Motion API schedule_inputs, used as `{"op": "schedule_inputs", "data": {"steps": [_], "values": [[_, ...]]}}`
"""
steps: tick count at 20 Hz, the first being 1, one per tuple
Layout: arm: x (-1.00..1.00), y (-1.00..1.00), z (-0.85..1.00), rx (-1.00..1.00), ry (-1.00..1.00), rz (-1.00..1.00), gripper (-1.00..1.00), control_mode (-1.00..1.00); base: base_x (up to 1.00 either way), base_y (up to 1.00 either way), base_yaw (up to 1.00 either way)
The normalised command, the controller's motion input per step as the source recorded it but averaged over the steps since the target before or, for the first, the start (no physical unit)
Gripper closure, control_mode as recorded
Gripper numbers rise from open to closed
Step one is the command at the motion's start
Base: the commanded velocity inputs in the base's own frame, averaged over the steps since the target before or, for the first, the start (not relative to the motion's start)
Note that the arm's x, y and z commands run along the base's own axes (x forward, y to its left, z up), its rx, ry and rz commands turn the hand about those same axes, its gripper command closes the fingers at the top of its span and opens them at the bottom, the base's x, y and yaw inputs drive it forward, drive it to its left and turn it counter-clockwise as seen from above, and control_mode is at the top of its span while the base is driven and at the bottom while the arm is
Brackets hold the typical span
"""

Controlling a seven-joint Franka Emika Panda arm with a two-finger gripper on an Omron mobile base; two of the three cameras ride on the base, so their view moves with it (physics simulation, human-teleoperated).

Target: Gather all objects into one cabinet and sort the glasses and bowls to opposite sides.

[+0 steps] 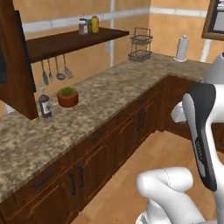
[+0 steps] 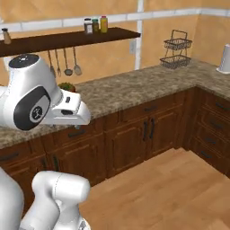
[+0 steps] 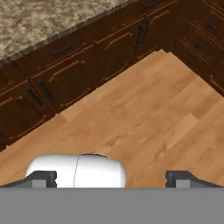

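Hand view shows the fingers (image 3: 112, 177) spread wide and empty over the wooden floor (image 3: 144, 113), while the cabinet (image 1: 15, 61) at the left base view's upper left awaits gathering; no mugs or bowl visible.

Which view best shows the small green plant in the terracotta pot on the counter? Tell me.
The left base view: the small green plant in the terracotta pot stands unobstructed on the speckled granite counter. In the right base view the arm covers most of it. The hand view faces the floor and drawers.

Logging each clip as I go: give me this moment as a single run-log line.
gripper: open, empty, over wood floor | counter: potted plant, bottle, wire basket | mugs, bowl: not in frame
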Motion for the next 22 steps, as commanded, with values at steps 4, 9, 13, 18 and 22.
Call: {"op": "schedule_inputs", "data": {"steps": [4,9,13,18,22], "values": [[0.0,0.0,0.0,0.0,0.0,0.0,-1.0,1.0,0.22,-0.42,-0.9],[0.0,0.0,0.0,0.0,0.0,0.0,-1.0,1.0,0.28,-0.66,-0.84],[0.0,0.0,0.0,0.0,0.0,0.0,-1.0,1.0,0.53,-0.84,-0.71],[0.0,0.0,0.0,0.0,0.0,0.0,-1.0,1.0,0.67,-0.73,-0.54],[0.0,0.0,0.0,0.0,0.0,0.0,-1.0,1.0,0.92,-0.5,-0.06]]}}
